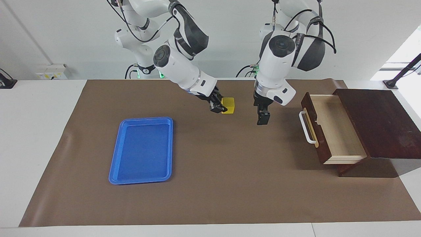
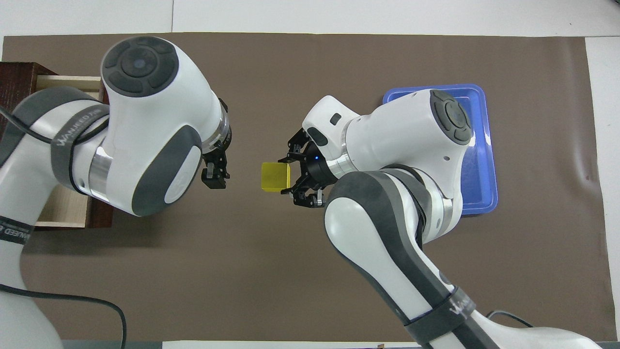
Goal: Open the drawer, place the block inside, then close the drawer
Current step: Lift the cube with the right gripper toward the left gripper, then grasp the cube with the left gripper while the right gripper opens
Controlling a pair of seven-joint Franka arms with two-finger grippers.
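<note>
Two Franka arms work over one brown mat (image 1: 210, 184) on a white table, the right gripper (image 1: 219, 108) clamped on the one yellow block (image 1: 228, 105) mid-mat, the left gripper (image 1: 263, 118) spread empty beside it, with one blue tray (image 1: 142, 177), one pulled-out drawer (image 1: 338, 131) and a white wall.

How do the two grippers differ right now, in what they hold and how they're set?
The right gripper is shut on the yellow block and reaches out slantwise; the left gripper holds nothing, is open and points straight down. The right gripper has the block in the air over the brown mat; the left gripper hangs beside it, toward the open drawer. Both are black and off the table.
</note>
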